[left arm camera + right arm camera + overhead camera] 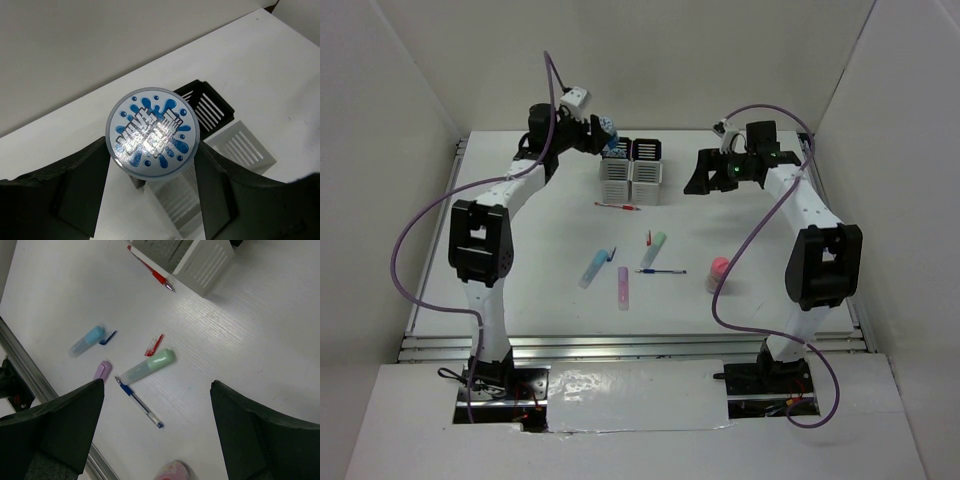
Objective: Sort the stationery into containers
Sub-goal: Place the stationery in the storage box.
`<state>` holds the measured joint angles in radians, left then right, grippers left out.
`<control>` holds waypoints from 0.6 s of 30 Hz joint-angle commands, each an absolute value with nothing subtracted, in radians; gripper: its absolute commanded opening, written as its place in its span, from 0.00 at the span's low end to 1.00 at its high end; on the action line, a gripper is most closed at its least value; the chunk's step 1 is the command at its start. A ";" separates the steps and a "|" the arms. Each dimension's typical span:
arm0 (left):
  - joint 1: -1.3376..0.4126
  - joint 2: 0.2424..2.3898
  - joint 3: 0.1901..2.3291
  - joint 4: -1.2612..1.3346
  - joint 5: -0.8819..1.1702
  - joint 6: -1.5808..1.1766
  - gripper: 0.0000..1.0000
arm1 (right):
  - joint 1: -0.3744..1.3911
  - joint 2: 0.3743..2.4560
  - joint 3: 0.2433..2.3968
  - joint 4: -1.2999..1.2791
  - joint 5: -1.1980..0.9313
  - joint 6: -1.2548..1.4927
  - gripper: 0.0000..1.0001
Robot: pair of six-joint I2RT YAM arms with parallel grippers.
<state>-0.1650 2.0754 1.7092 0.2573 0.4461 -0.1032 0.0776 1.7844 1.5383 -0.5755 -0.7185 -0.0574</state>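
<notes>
Left gripper [151, 172] clamps the blue round roll [152, 132] above the pen cups [632, 170]; right gripper [157, 390] hangs spread, empty, over the table [240, 340].

Blue roll [152, 134] has a glossy foil-like face; table [240, 340] is smooth, faintly grained.

The blue round roll [152, 134] carries silvery block lettering in two slanted lines over a blue splash, too glary to read.

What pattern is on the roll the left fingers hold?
The roll has blue splashes and silver lettering on white; left wrist view.
</notes>
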 commanded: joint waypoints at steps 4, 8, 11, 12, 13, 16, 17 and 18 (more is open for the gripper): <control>-0.199 2.167 1.877 0.327 0.416 -0.029 0.31 | 0.051 1.713 1.514 -0.540 -0.732 -0.077 0.93; -0.204 2.215 1.920 0.319 0.400 0.029 0.31 | 0.032 1.720 1.505 -0.548 -0.735 -0.089 0.93; -0.207 2.265 1.971 0.299 0.393 0.041 0.31 | 0.017 1.733 1.508 -0.558 -0.745 -0.097 0.93; -0.206 2.273 1.977 0.295 0.390 0.046 0.31 | 0.015 1.732 1.505 -0.557 -0.746 -0.097 0.93; -0.207 2.278 1.979 0.298 0.388 0.049 0.30 | 0.014 1.735 1.506 -0.554 -0.746 -0.098 0.93; -0.212 2.302 2.002 0.278 0.388 0.057 0.31 | 0.008 1.741 1.503 -0.555 -0.750 -0.103 0.93; -0.212 2.312 2.012 0.275 0.391 0.058 0.30 | 0.008 1.744 1.506 -0.557 -0.752 -0.104 0.93; -0.212 2.313 2.014 0.272 0.391 0.058 0.30 | 0.008 1.747 1.505 -0.557 -0.750 -0.107 0.93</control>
